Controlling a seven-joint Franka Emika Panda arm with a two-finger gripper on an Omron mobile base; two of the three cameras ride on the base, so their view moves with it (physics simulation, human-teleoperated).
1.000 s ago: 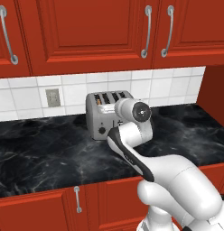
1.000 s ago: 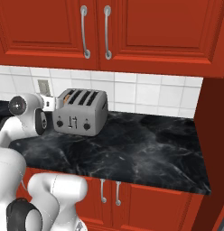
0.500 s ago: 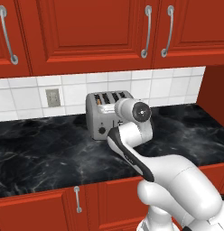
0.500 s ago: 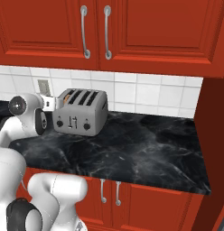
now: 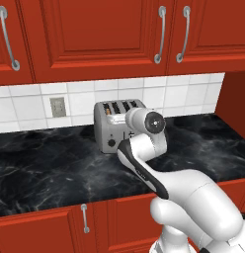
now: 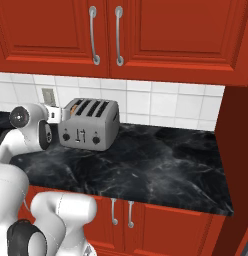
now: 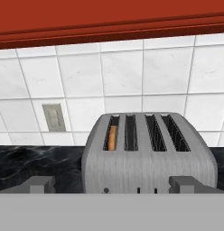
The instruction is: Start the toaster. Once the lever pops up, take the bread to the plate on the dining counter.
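The grey four-slot toaster [image 5: 107, 132] [image 6: 91, 126] [image 7: 145, 167] stands on the black wall counter against the tiled wall. A tan slice of bread [image 7: 112, 137] [image 5: 108, 111] sits low in its leftmost slot, with only its top edge showing. My gripper [image 7: 111, 185] [image 6: 62, 115] is level with the toaster's upper front, just short of it and pointing at it. Its fingers are spread wide, it is open, and nothing is between them. The plate and the dining counter are out of view.
Red upper cabinets [image 5: 95, 34] hang low over the black marble counter [image 6: 161, 165]. A wall outlet [image 7: 54, 117] is left of the toaster. A tall red side panel [image 6: 238, 150] closes the counter's right end. Red base cabinets [image 6: 166, 225] run below.
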